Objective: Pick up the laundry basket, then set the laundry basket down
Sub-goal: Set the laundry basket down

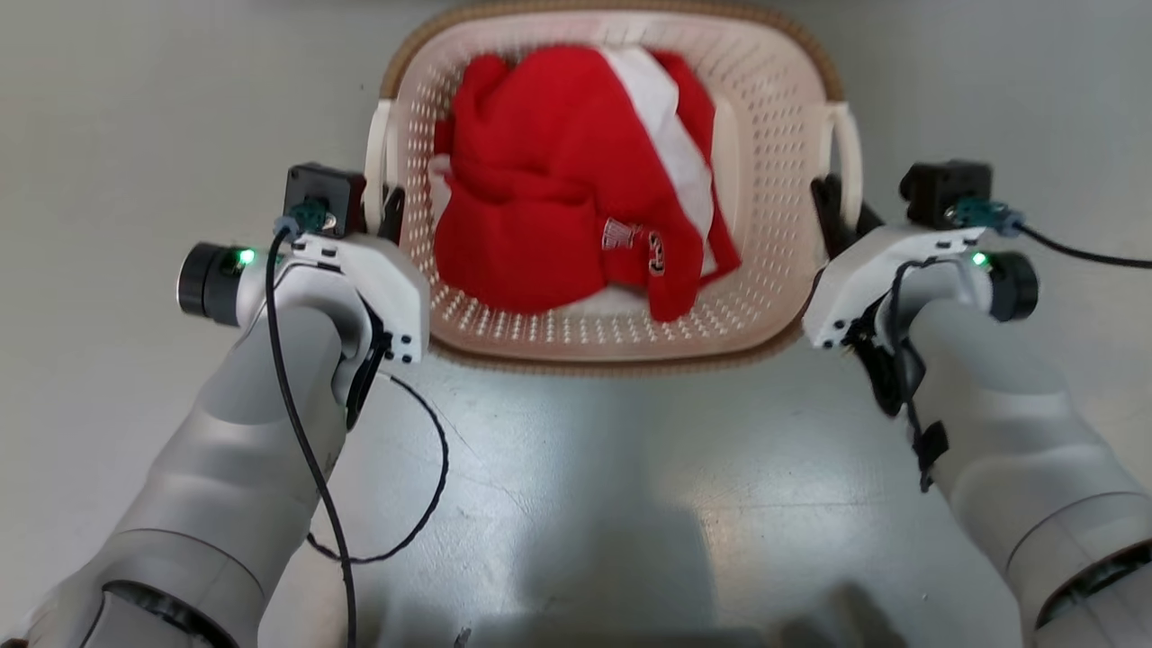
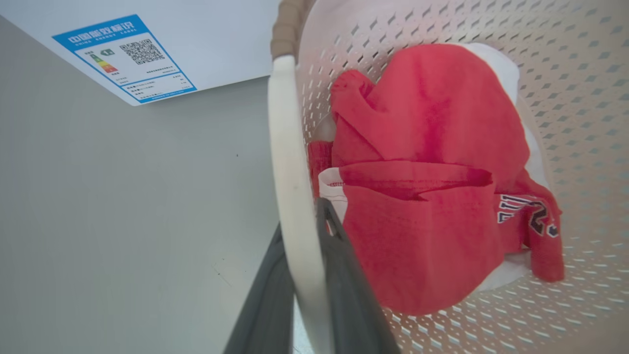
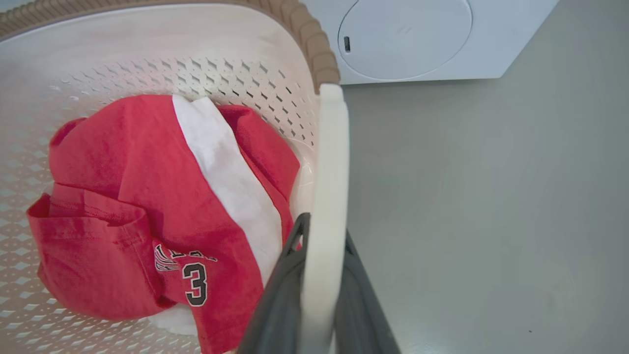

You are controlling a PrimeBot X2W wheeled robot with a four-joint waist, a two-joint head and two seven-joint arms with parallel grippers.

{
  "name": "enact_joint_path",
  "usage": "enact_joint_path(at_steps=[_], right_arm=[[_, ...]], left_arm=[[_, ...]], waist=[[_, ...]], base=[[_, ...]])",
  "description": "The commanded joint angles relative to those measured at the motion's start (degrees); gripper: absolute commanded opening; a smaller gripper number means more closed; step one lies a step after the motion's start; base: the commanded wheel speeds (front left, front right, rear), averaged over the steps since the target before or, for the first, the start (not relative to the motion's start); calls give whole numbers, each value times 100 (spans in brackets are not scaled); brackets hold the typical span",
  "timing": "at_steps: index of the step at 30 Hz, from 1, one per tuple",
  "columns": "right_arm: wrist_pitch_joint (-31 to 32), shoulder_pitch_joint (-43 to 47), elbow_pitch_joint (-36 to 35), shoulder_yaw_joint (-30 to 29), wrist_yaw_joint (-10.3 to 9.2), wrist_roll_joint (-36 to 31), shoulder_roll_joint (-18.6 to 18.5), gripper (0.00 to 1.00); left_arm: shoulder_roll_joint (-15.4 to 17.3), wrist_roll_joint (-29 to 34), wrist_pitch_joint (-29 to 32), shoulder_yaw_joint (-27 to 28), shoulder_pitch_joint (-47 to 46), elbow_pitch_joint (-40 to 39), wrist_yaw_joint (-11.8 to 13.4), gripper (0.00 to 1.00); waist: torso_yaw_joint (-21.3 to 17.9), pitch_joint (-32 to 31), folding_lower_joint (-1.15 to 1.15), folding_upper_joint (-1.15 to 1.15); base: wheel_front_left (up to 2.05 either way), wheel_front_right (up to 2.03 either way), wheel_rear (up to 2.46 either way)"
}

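- The basket (image 1: 774,135) sat straight ahead of the robot, between the two arms and over the grey floor (image 1: 630,468). Its long axis ran across the front of the body, so each side handle faced one arm.
- The left gripper (image 2: 300,221) was clenched on the left handle (image 2: 290,162), with one dark finger inside the loop and one outside. In the head view it (image 1: 385,209) met the handle near its lower end.
- The right gripper (image 3: 324,228) was clamped the same way on the right handle (image 3: 327,172). In the head view it (image 1: 832,214) stood level with the left one.
- Judgement: the symmetric two-handle grip kept the load level, since a single grip would let the basket tip.
- A red shirt (image 1: 558,216) with a white panel lay bunched on the basket bottom. It was a light, soft load and unlikely to shift much.
- The washer (image 3: 417,44) stood beyond the far rim. Its energy label (image 2: 125,59) appeared in the left wrist view.
- I could not tell whether the basket base was clear of the floor.
- Risk: the smooth handles might slide between the fingers if the arms moved unevenly.
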Motion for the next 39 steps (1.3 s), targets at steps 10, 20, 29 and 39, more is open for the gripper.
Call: enact_joint_path(at_steps=[10,20,29,39], right_arm=[[-79,47,-433,-538,41,-687,-31,0],[-79,154,-589,-1083,41,-1256,21,0],[-80,180,-605,-1365,41,-1531,105,0],[-80,208,-554,-1507,41,-1654,162,0]], left_arm=[[284,394,-84,432,-24,-521,139,0],[219,630,-85,676,-37,-458,37,0],[166,788,-85,797,-132,-349,-39,0],[169,931,-85,901,-160,-258,-80,0]], waist=[[31,402,0,0],[29,569,0,0],[3,674,0,0],[-19,729,0,0]], base=[[0,0,0],[0,0,0],[0,0,0],[0,0,0]])
